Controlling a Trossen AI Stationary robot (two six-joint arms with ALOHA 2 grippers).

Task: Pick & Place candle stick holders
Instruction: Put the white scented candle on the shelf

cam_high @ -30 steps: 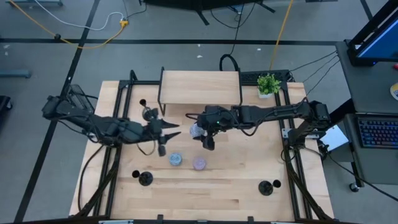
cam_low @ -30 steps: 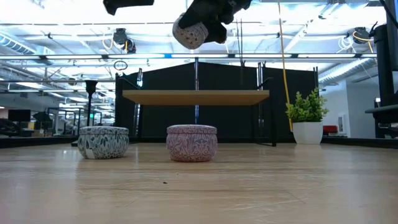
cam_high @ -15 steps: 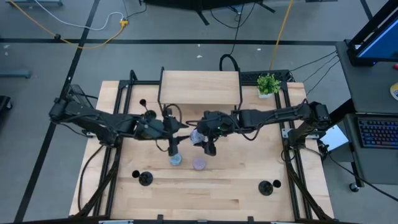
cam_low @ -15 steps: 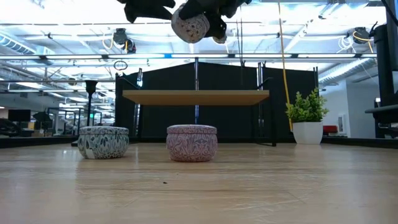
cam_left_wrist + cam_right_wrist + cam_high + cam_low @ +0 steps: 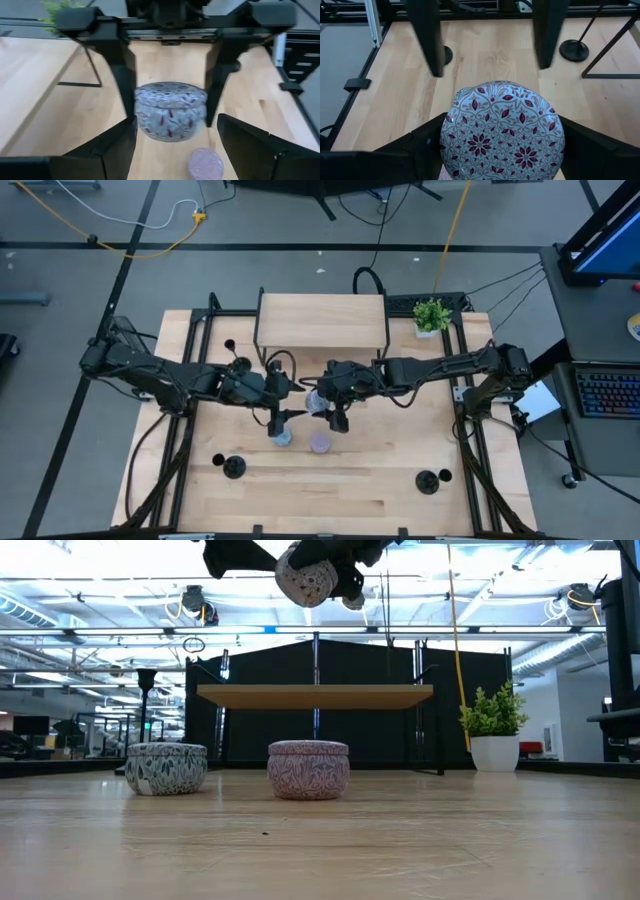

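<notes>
- My right end effector (image 5: 325,402) is clenched on a white patterned tin (image 5: 306,575), held high above the counter (image 5: 370,500), roughly over its middle.
- My left end effector (image 5: 176,125) is released, its fingers spread wide and facing the tin from the other side. I read this as a hand-over in mid-air.
- The candle stick holders (image 5: 233,468) are untouched. That one stands near the front left, a second holder (image 5: 430,479) near the front right, and a third holder (image 5: 240,364) beside the left leg of the shelf (image 5: 323,320). None is held by either arm, so the named task is not yet in hand.
- To do the hand-over well, I would hold the right arm motionless and bring the left fingers level around the tin's wall. They should sit on the sides the right fingers leave free.
- I would close the left firmly before letting the right go. The wall is round and smooth and could slip or roll.
- Directly under the arms sit a blue tin (image 5: 166,768) and a purple tin (image 5: 308,769), so a drop would land on or near them.
- Hard to make out: the low view cuts both arms off at its top edge, so I cannot judge their gap there.
- In the right wrist view my own fingers show to the left and right of the tin, against its sides.
- From above, a small dark spot behind the third holder may be another base or a frame foot; I cannot tell.
</notes>
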